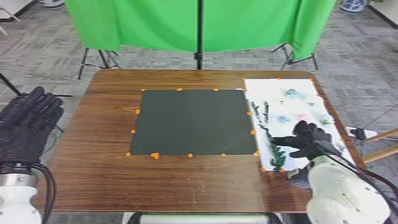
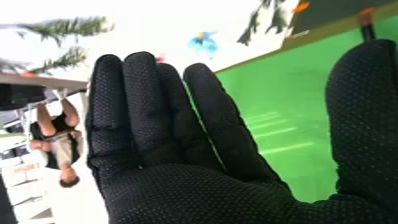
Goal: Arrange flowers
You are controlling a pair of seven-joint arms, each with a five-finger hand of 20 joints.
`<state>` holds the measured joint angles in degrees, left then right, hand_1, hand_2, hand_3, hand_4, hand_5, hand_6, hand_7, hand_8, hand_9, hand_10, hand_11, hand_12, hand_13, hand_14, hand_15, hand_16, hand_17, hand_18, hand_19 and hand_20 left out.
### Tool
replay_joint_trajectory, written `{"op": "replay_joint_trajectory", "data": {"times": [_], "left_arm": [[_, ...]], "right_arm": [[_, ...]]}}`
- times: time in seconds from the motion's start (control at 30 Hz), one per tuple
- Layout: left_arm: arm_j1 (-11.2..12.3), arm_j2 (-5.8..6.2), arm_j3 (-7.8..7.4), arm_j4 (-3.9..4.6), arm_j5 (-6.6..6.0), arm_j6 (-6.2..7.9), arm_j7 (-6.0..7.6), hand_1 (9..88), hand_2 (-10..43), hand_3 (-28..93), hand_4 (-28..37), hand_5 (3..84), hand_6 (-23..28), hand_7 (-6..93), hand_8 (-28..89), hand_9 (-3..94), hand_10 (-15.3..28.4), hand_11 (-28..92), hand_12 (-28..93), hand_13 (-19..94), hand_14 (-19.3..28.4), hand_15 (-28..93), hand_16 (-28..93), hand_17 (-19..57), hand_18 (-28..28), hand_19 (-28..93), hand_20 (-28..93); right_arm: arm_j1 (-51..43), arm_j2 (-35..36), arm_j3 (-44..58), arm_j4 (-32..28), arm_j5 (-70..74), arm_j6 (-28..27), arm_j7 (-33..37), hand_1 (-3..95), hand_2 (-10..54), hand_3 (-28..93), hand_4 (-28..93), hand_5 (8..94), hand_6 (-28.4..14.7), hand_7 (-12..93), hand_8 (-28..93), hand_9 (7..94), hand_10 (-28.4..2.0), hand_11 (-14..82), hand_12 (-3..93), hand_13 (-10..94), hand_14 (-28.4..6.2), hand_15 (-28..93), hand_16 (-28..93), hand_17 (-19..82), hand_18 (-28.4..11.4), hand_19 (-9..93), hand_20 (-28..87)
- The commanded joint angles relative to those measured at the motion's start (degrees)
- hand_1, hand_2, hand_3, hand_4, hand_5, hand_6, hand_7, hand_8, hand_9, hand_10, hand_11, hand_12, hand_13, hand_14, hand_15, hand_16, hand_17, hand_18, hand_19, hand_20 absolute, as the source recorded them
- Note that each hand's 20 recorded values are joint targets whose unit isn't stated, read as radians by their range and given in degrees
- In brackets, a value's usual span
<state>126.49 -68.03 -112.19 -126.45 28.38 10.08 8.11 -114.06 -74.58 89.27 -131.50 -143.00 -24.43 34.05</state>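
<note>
In the head view, my right hand (image 1: 306,142) is over the lower part of the white sheet (image 1: 271,85), its fingers extended beside green stems (image 1: 278,157). Other dark green stems (image 1: 260,112) lie along the sheet's left side. Pale blue (image 1: 290,93) and pinkish blooms (image 1: 302,117) are spread farther up. My left hand (image 1: 31,120) is off the table's left edge with straight fingers. From the right wrist, my right hand (image 2: 191,175) appears open and holds nothing, its thumb spread apart. Beyond its fingertips are a blue flower (image 2: 202,44) and leafy green sprigs (image 2: 67,26).
A dark square mat (image 1: 194,122) lies mid-table, with orange markers (image 1: 155,155) around its border. Brown wood (image 1: 178,185) surrounds it. A green cloth (image 1: 240,25) hangs on stands behind the table. Wooden legs (image 1: 382,145) stand beyond the right edge.
</note>
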Motion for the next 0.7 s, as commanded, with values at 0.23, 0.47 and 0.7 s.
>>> {"op": "replay_joint_trajectory", "data": {"times": [0.23,0.47,0.7], "left_arm": [[1.47,-0.19,-0.19,0.24,-0.43,-0.38,-0.1,28.5,13.2,74,-24.0,46.6,9.3,6.7,-8,39.5,13.7,15,11,30,13.9,29,-6,-2.1,13.4,28,14],[1.39,-0.35,0.75,0.54,-1.33,-0.42,-0.93,28.5,13.2,74,-24.1,46.5,9.3,6.7,-8,39.7,13.8,15,11,30,13.9,29,-6,-2.2,13.5,28,15],[1.11,-0.2,0.98,0.82,-1.34,-0.32,-1.45,28.5,13.4,74,-24.1,46.5,9.2,6.8,-8,39.7,13.7,15,11,30,14.4,31,-6,-2.3,13.6,28,15]], "right_arm": [[-2.65,-1.42,-4.52,3.7,-3.99,1.05,1.5,28.0,-9.5,64,-28,47.7,-18.0,13,-4,43.6,-27.5,27.4,25.1,31,-26.9,58,17,15,-27.7,67,24],[-2.67,-3.77,-6.81,6.6,-7.1,0.34,1.27,28.6,-9.5,63,-28,45.0,-19.1,13,-3,40.8,-28.1,27.1,24.8,29,-27.3,58,17,15,-27.9,68,23],[-2.34,-4.3,-10.2,13.04,-15.73,6.57,1.67,35.6,-9.5,69,-28,47.7,-16.2,26,-8,42.8,-27.4,37.9,26.0,33,-27.2,65,16,18,-28.3,73,23]]}}
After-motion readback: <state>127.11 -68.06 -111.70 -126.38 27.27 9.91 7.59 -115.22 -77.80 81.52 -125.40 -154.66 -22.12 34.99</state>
